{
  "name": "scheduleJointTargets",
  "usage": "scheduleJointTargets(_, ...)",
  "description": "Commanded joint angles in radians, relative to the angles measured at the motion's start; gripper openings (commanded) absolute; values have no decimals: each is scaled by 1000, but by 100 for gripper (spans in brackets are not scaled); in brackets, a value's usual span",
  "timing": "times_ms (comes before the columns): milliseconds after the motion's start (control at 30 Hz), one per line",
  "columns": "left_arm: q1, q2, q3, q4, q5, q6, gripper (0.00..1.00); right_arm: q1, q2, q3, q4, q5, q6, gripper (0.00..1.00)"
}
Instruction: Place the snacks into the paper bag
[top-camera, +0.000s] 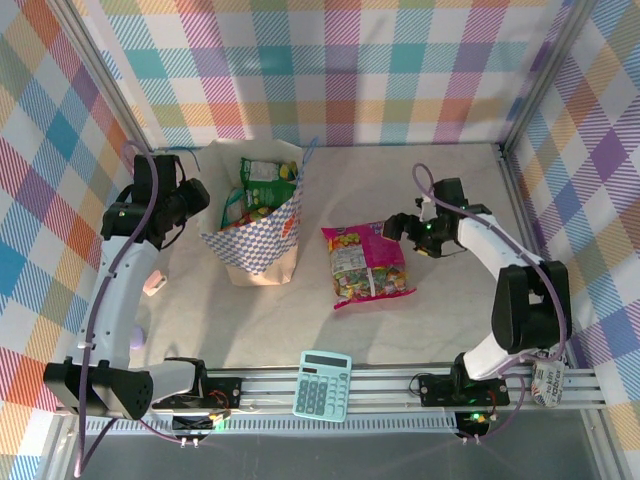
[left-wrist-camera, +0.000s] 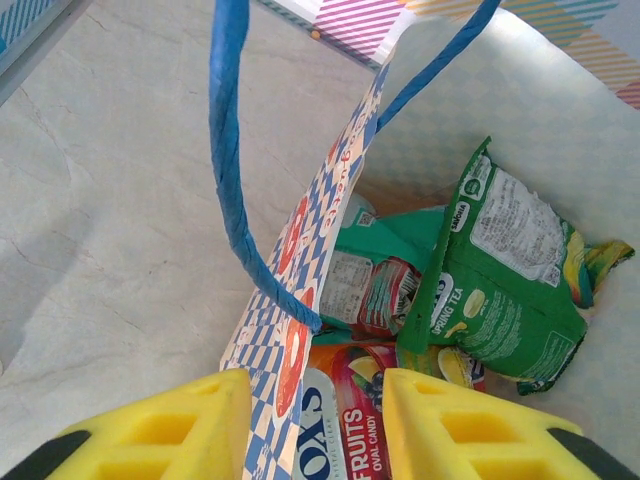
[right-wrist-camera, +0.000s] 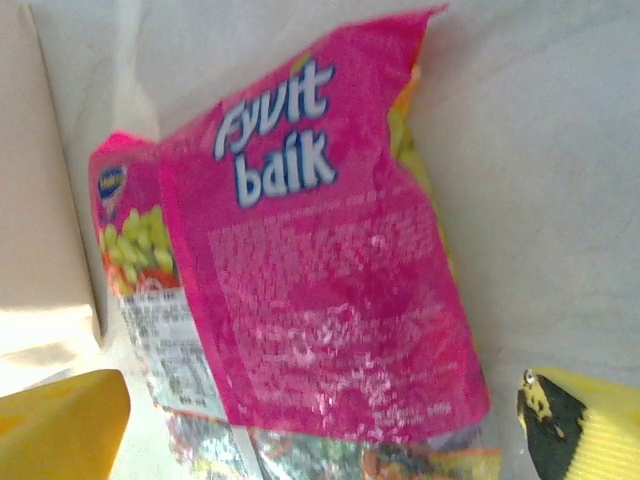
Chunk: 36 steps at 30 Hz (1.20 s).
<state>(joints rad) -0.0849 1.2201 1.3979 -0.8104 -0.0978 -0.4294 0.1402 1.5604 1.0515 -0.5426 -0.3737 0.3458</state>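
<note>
The paper bag (top-camera: 258, 225) stands left of centre on the worktop (top-camera: 450, 320), its mouth open upward. A green packet (top-camera: 268, 172) and other snacks (top-camera: 238, 206) show inside it. The left claw (top-camera: 190, 200) sits at the bag's left rim. In its wrist view the yellow fingers (left-wrist-camera: 150, 430) are apart, and the checkered bag wall runs up between them. A blue cord handle (left-wrist-camera: 232, 150) loops above, and a red fruit-candy packet (left-wrist-camera: 345, 425) lies beneath the green one inside. Right of the bag and apart from it, a magenta packet (top-camera: 366, 263) lies flat on the worktop. The right claw (top-camera: 400, 228) is at the packet's upper right corner, fingers spread wide with the packet between them. A calculator (top-camera: 322, 384) lies at bottom centre.
</note>
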Motion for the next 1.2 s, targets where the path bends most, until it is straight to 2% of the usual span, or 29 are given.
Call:
scheduleJointTargets(0, -10, -25, 12, 2, 5, 6, 42, 0, -32, -68, 70, -41, -45, 99)
scheduleJointTargets(200, -12, -33, 13, -4, 2, 6, 46, 9, 15, -66, 74, -7, -77, 99)
scheduleJointTargets(567, -13, -34, 8, -12, 3, 15, 46, 54, 165, 10, 91, 1, -81, 99)
scheduleJointTargets(700, -12, -39, 10, -18, -9, 18, 46, 83, 182, 31, 108, -15, -80, 99)
scheduleJointTargets(900, -12, -37, 9, -25, -9, 18, 46, 137, 256, 86, 47, 43, -100, 100)
scheduleJointTargets(1167, -12, -55, 14, -39, -18, 23, 46, 176, 335, 114, 2, 87, -98, 93)
